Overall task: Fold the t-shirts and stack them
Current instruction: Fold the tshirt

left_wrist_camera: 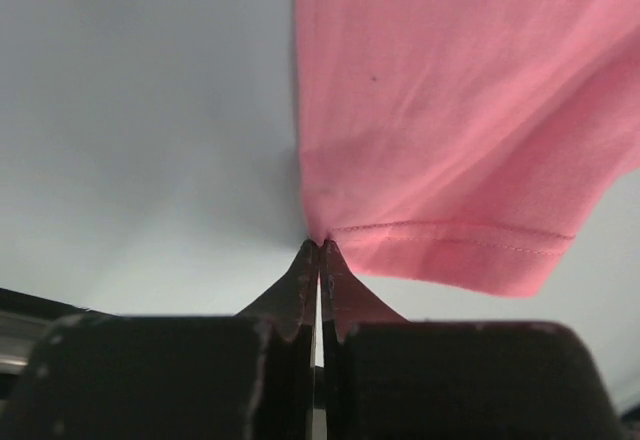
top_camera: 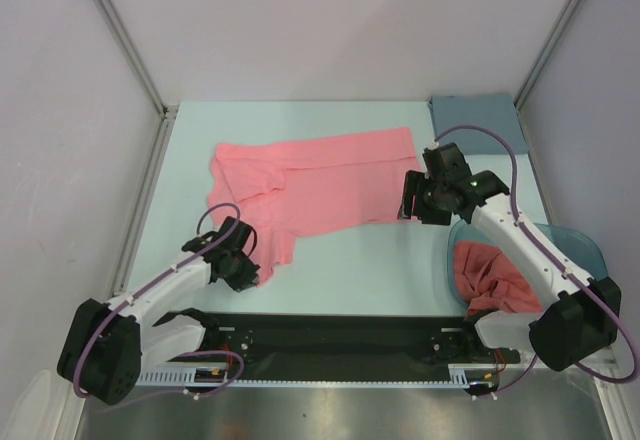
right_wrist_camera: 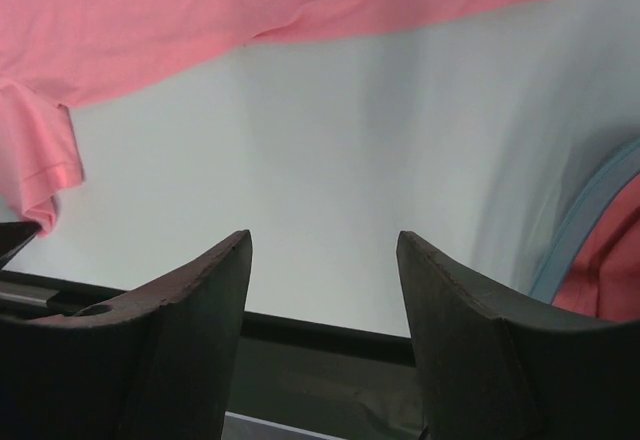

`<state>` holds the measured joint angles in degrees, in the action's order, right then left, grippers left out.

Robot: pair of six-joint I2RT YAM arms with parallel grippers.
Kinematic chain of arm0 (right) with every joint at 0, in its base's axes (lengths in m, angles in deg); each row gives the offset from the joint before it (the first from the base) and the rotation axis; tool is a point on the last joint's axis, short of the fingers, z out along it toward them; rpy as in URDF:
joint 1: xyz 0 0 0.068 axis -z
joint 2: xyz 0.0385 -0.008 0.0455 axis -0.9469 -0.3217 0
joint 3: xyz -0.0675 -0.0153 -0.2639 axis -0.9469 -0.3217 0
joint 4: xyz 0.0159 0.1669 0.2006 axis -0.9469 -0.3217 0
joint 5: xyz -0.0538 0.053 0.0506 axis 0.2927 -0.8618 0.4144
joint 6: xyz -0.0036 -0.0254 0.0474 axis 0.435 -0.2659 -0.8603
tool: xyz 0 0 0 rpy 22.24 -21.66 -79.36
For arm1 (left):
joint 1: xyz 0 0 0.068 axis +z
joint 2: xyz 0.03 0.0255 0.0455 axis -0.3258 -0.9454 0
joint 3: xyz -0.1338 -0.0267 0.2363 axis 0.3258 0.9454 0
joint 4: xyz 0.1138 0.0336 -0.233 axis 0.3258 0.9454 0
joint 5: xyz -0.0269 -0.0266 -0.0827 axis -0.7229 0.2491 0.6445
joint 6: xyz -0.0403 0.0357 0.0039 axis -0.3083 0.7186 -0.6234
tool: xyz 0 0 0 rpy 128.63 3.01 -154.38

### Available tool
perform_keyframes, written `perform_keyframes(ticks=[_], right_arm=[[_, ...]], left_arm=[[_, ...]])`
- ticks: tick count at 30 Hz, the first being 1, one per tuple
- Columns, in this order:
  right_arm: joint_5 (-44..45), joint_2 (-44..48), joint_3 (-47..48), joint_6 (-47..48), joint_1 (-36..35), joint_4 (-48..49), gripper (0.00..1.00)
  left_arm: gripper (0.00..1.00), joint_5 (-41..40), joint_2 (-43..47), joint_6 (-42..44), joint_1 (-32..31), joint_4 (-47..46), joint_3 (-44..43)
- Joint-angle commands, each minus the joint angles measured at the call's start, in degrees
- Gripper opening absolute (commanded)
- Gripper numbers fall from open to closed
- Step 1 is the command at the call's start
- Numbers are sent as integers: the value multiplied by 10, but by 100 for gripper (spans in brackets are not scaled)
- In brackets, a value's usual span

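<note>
**Left claw nipped on a hem corner, right claw gaping wide**

Top external view. Shows a spread t-shirt (top_camera: 320, 180) lying mostly flat across the middle of the pale tabletop (top_camera: 380, 270), rumpled near its left end, with one flap reaching toward the near edge. Puts the left claw (top_camera: 252, 263) at the tip of that flap, touching the fabric. Puts the right claw (top_camera: 410, 200) at the shirt's right edge, though contact cannot be told from up here. Shows a second, bunched t-shirt (top_camera: 485, 275) inside a teal tub (top_camera: 585, 240) at the near right, partly behind the right arm. Shows a grey-blue cloth (top_camera: 475, 120) flat in the far right corner, apart from the spread t-shirt.

Left wrist view. Shows the left claw (left_wrist_camera: 319, 260) closed down to a sliver, its tips pinching the corner of the spread t-shirt (left_wrist_camera: 440, 110) just where the stitched hem begins. Shows the hem running rightward from the pinch and the fabric fanning up and to the right. Leaves bare tabletop (left_wrist_camera: 140, 130) filling the left half.

Right wrist view. Shows the right claw (right_wrist_camera: 325, 260) spread wide and gripping nothing, with bare tabletop (right_wrist_camera: 330, 160) seen between the two dark fingers (right_wrist_camera: 190, 300). Shows the spread t-shirt (right_wrist_camera: 200, 10) across the top, well beyond the tips, with a hemmed sleeve drooping at the left. Catches the tub rim (right_wrist_camera: 585, 225) at the right edge, with the bunched t-shirt (right_wrist_camera: 615, 260) just inside it.
</note>
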<state>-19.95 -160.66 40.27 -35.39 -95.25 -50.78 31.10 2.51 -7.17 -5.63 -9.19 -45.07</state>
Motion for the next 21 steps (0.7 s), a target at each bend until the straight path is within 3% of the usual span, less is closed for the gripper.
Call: perform_keyframes(ticks=[1,13,21], right_arm=[[1,-27,-19,-5,38,11,65],[31,-218,10,-11,132,92,47],[34,-261,13,-17,156,149,46]], left_arm=[[0,-49,15,12,-5,18,-39],[0,-151,11,127,-5,74,-126],[0,-170,29,179,-4,80,-144]])
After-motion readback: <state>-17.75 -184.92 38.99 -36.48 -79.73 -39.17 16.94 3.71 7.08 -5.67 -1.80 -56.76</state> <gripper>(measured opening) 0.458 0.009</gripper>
